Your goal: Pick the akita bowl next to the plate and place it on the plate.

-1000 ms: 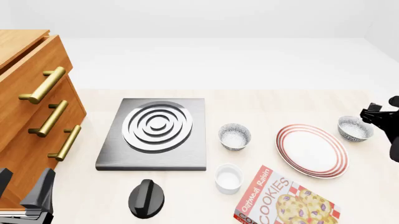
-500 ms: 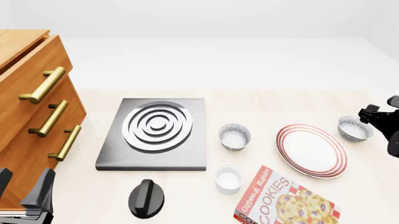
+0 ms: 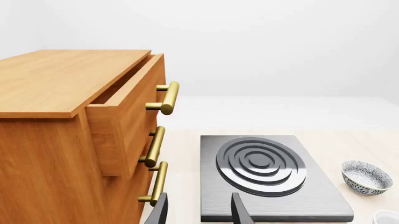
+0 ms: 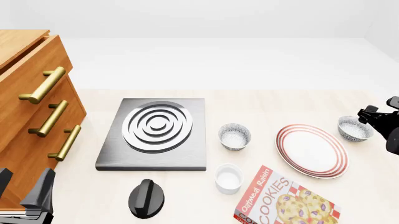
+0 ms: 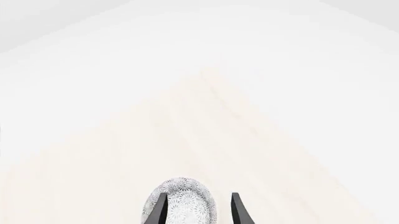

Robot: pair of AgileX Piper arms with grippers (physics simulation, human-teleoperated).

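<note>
The akita bowl, speckled grey outside and white inside, stands just right of the red-ringed plate. My right gripper is open at that bowl's far right rim. In the right wrist view the akita bowl lies low between the fingers of the right gripper; one finger crosses over it and the other stands outside its rim. Whether a finger touches it I cannot tell. A twin bowl sits left of the plate. My left gripper hangs open and empty at the near left.
A grey stove plate with rings lies centre left, with a black knob in front of it. A white ramekin and a cookie box sit near the front. A wooden drawer cabinet fills the left side.
My right gripper has sunk slightly beside the akita bowl. The bowl, plate and left arm have not moved.
</note>
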